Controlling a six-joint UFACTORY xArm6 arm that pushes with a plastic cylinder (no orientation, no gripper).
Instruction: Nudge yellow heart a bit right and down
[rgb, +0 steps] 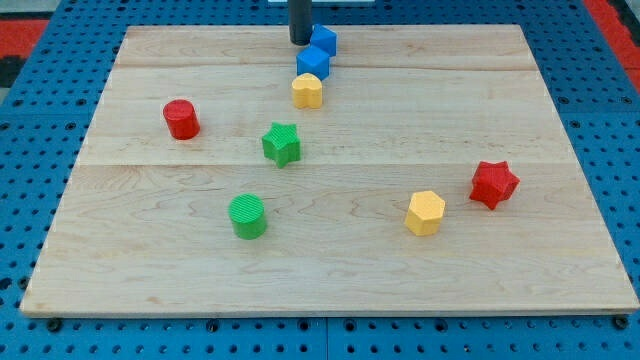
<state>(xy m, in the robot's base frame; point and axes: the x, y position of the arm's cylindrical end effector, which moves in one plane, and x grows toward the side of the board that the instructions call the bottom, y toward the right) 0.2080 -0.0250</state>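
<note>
1. My tip sits near the top centre of the frame, at the far edge of the wooden board. The rod comes straight down from the top edge, upright, and only its lower stretch shows.
2. There's no hand or claw to spread or pinch here. It's a plain rod end, holding nothing.
3. The tip is right against the left side of a blue block. Whether it's actually touching, I can't tell.
4. Just below that is a second blue block, then the yellow heart touching its lower edge. The three make a short line in the upper middle.
5. So the heart is below my tip with the blue blocks nearer to it.
6. Elsewhere: red cylinder at left, green star mid-board, green cylinder lower left of centre, yellow hexagon and red star at lower right.
</note>
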